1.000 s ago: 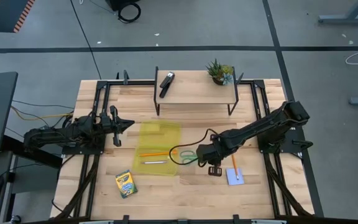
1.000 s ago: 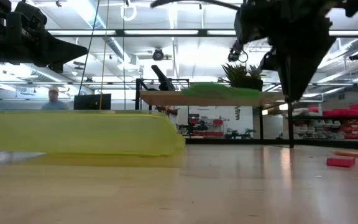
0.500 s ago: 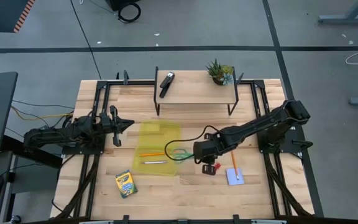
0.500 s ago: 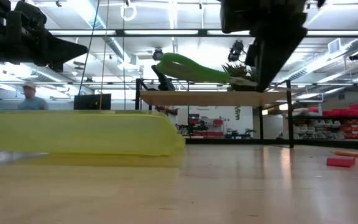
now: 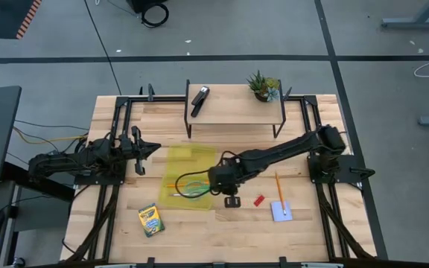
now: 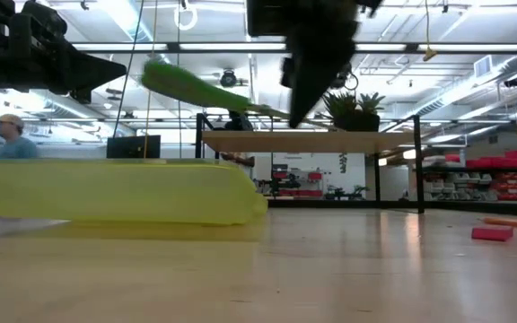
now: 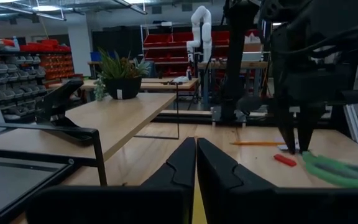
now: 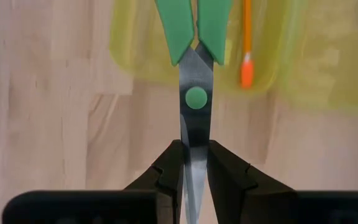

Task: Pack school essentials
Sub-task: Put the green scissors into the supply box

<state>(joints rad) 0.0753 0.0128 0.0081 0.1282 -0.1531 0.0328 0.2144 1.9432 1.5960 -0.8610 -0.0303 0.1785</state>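
Bench (image 5: pixel 222 231): we see crayon box (image 5: pixel 151 220), yellow pouch (image 5: pixel 191 176), red piece (image 5: pixel 258 200), notepad (image 5: pixel 280 211), pencil (image 5: pixel 279 187).
Shelf (image 5: pixel 233 112): we see stapler (image 5: pixel 199 100), potted plant (image 5: pixel 263 85).

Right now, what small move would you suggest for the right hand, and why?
Probably carry a little farther over the yellow pouch, then lower. The right hand grips the green-handled scissors by the blades; only the handles overhang the pouch, beside the orange pen.

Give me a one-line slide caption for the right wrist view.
Right gripper clamps the green-handled scissors by the blades, handles reaching over the yellow pouch beside the orange pen.
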